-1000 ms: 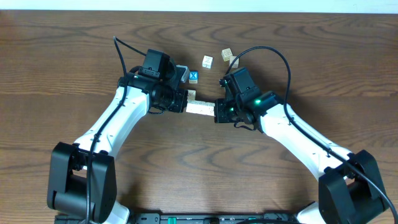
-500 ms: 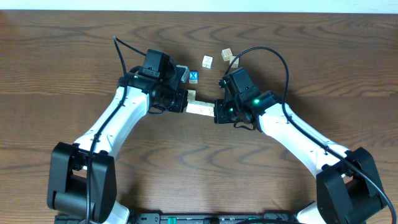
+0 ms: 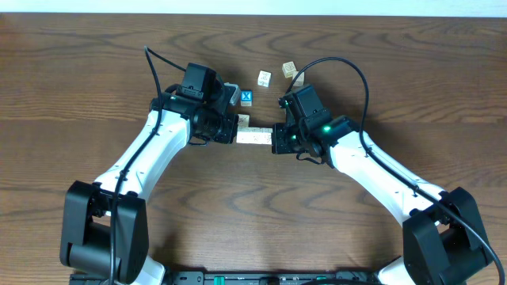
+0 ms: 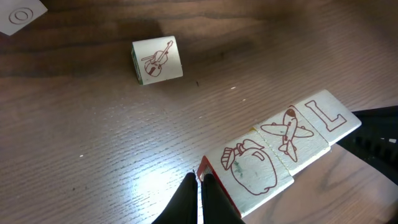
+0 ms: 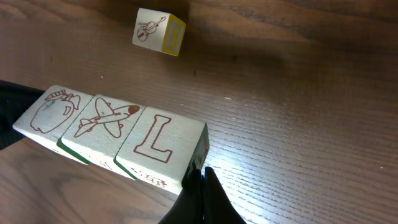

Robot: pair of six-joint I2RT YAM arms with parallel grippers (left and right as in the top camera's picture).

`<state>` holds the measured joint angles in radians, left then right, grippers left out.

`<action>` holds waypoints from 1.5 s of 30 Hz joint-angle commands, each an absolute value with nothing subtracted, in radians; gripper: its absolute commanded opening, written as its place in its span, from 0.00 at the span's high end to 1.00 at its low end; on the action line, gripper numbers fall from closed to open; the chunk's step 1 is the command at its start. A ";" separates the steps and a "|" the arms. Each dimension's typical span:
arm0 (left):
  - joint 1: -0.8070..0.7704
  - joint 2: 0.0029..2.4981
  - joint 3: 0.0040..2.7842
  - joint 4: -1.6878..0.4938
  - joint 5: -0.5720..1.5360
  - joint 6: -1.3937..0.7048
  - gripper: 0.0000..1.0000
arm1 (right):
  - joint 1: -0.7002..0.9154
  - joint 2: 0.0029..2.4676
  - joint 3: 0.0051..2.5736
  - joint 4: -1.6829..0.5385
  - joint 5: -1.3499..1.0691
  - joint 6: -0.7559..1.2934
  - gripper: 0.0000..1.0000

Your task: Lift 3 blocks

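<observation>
At the tabletop (image 3: 261, 206) centre, your left gripper (image 4: 199, 185) and right gripper (image 5: 200, 180), fingers together, squeeze the three blocks (image 4: 273, 155) endwise; next, lower both evenly.

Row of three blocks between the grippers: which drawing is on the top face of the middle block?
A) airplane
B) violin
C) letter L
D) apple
A: in the left wrist view the middle block shows a red airplane, between the apple block and the L block; the violin is on the loose cube, apart from the row.
</observation>
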<state>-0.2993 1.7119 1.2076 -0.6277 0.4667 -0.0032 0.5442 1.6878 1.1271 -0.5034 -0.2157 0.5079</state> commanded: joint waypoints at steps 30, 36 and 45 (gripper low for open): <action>-0.373 1.797 1.196 -0.607 0.647 -0.014 0.93 | 0.571 1.763 1.178 -0.461 -0.401 0.508 0.99; -0.373 1.797 1.196 -0.607 0.647 -0.013 0.93 | 0.571 1.769 1.178 -0.460 -0.402 0.508 0.99; -0.373 1.798 1.172 -0.585 0.647 -0.022 0.93 | 0.571 1.769 1.178 -0.457 -0.401 0.508 0.99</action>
<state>-0.3054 1.7832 1.1885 -0.6033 0.4644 -0.0048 0.5442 1.7630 1.1271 -0.4973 -0.2165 0.5140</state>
